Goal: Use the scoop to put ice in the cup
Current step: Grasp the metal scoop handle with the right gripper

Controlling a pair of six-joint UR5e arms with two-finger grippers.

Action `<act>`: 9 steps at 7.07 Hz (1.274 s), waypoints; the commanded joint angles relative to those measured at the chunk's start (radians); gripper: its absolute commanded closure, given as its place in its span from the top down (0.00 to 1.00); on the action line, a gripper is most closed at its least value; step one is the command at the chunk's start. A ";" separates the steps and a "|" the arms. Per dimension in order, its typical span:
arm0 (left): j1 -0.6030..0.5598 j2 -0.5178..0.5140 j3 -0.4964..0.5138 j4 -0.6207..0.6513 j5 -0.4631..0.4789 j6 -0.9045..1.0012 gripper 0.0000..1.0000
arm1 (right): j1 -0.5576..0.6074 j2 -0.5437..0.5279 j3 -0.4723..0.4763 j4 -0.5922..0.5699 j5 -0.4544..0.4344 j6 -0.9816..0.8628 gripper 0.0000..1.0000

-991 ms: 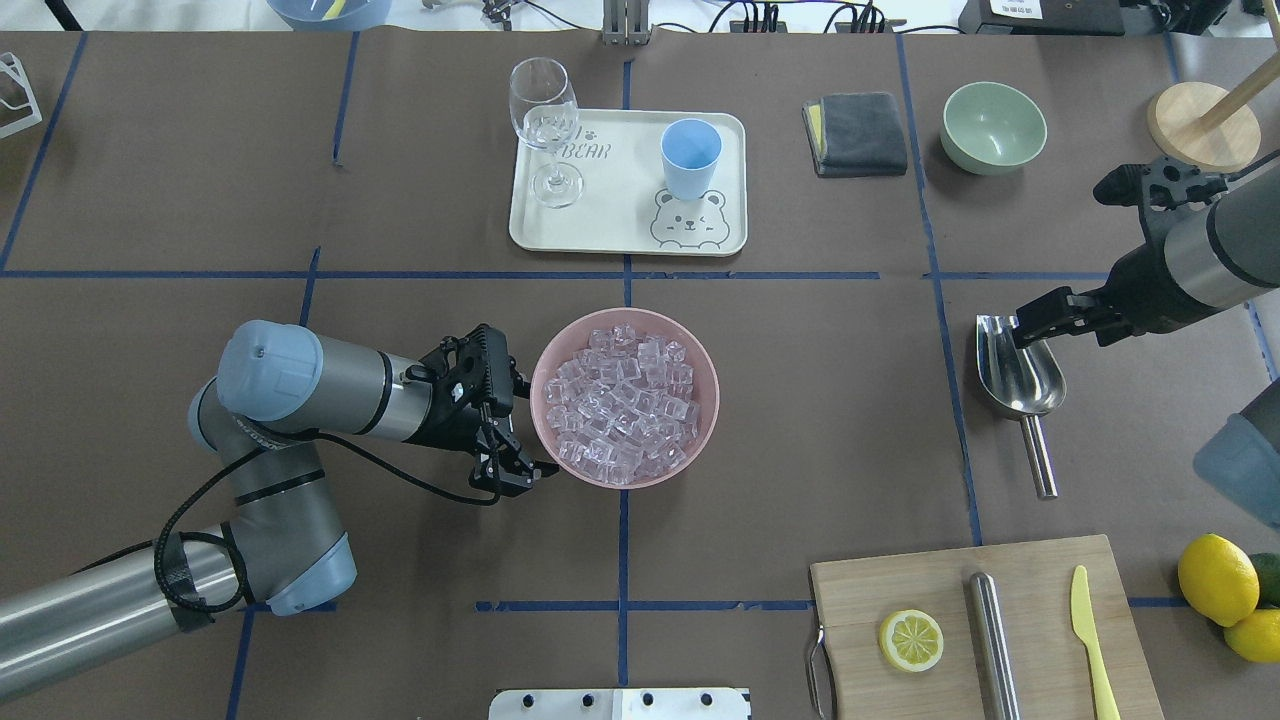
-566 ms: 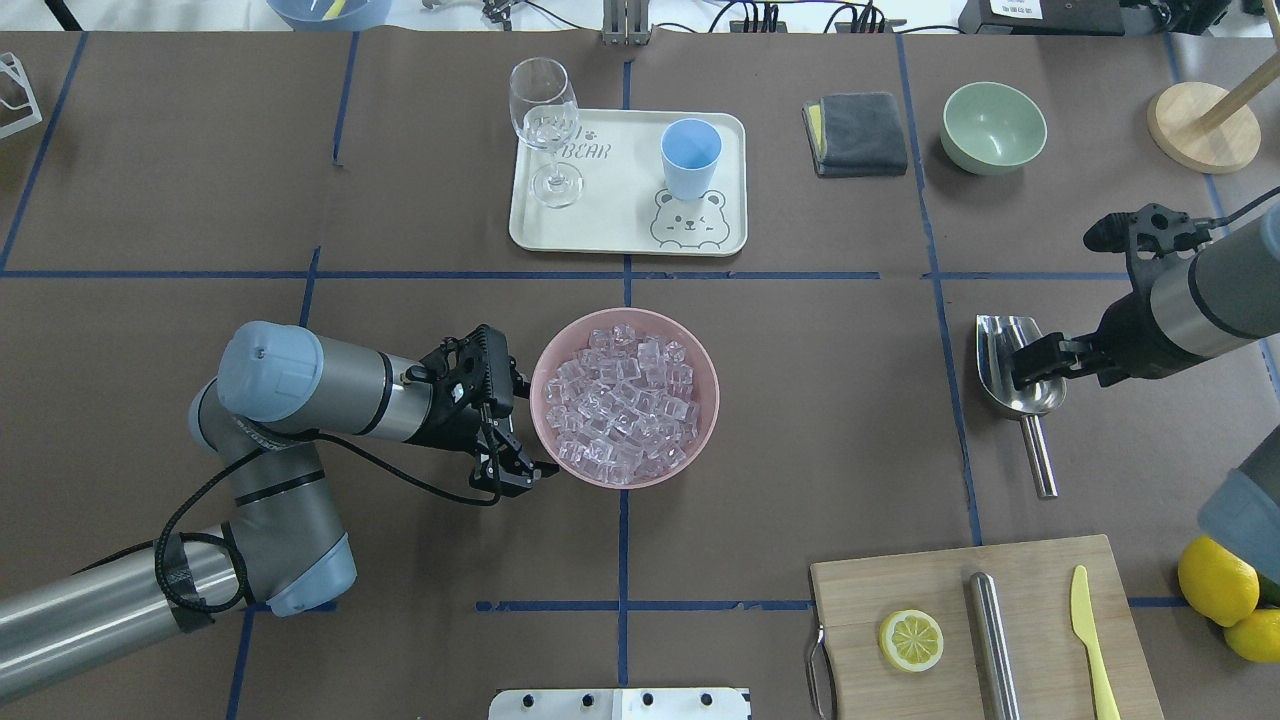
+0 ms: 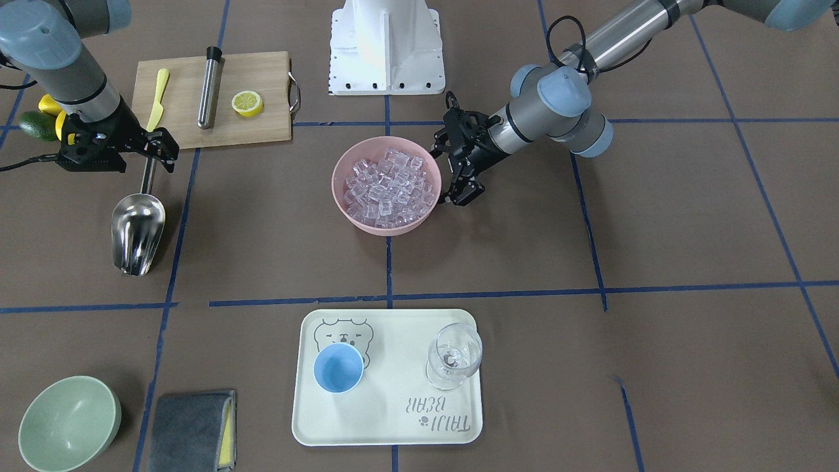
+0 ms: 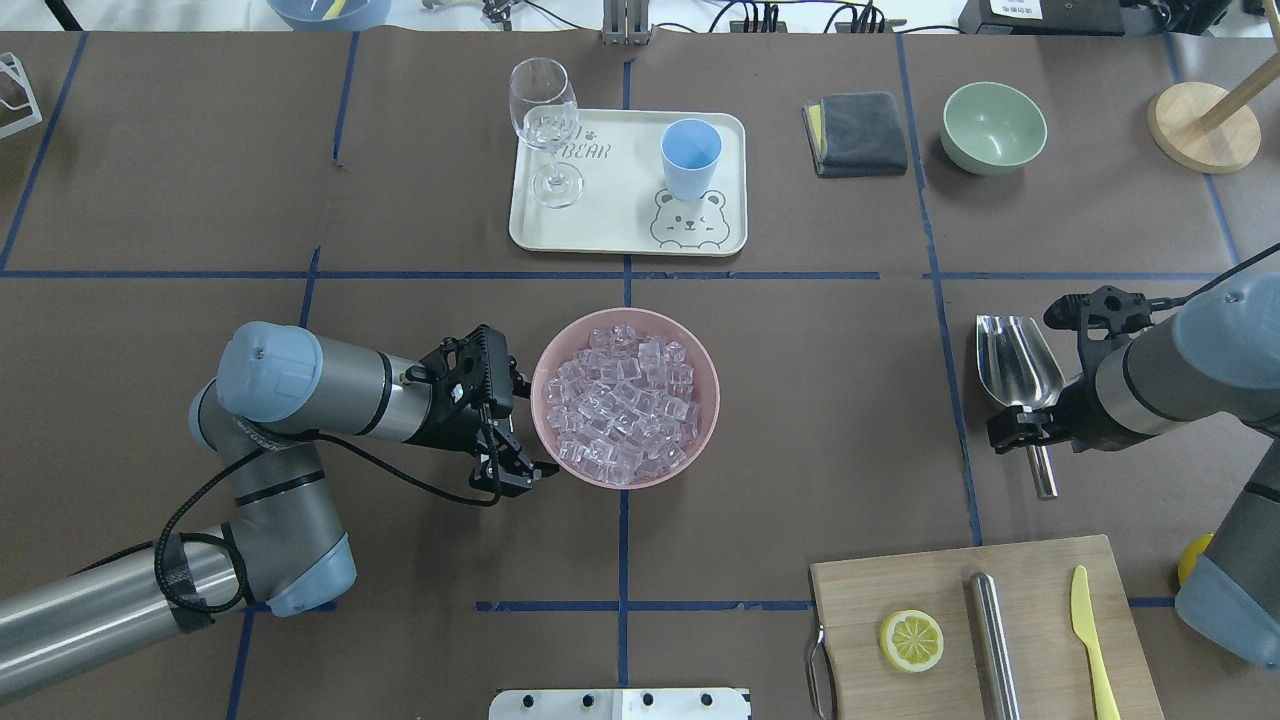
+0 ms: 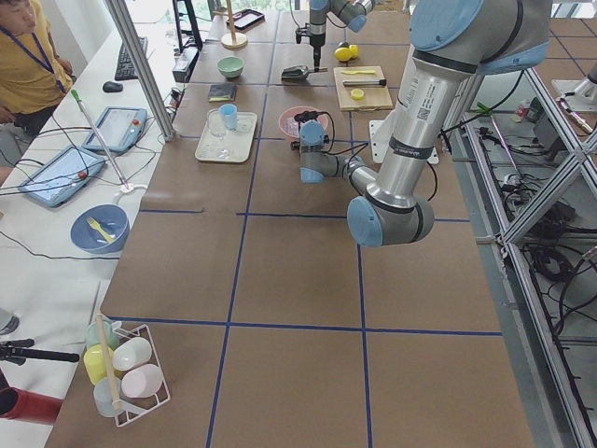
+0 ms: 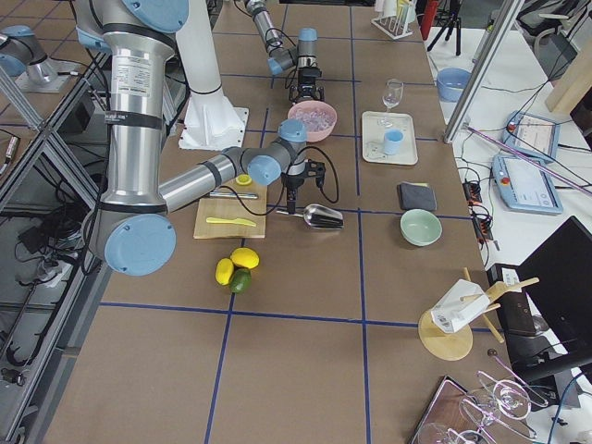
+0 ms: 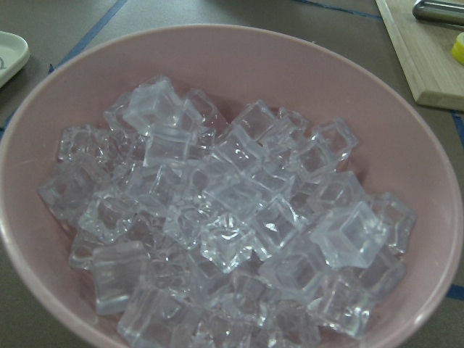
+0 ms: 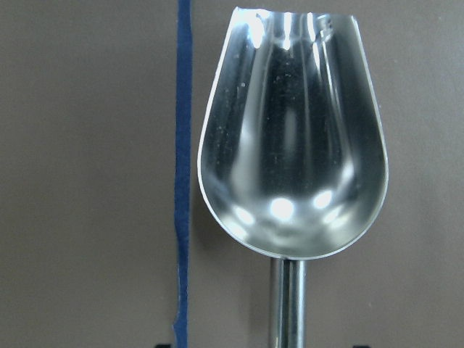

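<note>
The cream tray [image 4: 620, 228], printed "TAIJI BEAR" beside a bear's face, sits far centre; the pink bowl [image 4: 537, 385] mid-table is heaped with ice [image 4: 620, 400], the left gripper [image 4: 515, 470] at its near-left rim, spread wide; the scoop [image 4: 1015, 365] lies flat at the right, the right gripper [image 4: 1022, 432] spread wide astride its handle; the cup [image 4: 690, 158] stands upright on the tray's right part.

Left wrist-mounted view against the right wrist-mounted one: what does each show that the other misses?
Only the left one: a pink round bowl heaped with clear glassy ice cubes, plus the corner of a wooden board. Only the right one: an empty shiny steel scoop. Both: brown table covering and blue tape lines.
</note>
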 commanded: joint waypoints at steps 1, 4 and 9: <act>0.000 0.000 0.000 -0.001 0.001 0.000 0.99 | -0.020 -0.001 -0.028 0.005 -0.006 -0.003 0.77; 0.000 0.000 0.000 -0.003 0.001 0.002 0.99 | -0.029 -0.004 -0.051 0.004 -0.007 -0.011 0.57; 0.000 0.000 0.000 -0.003 0.001 0.000 0.99 | -0.020 -0.008 -0.028 -0.005 -0.009 -0.234 0.00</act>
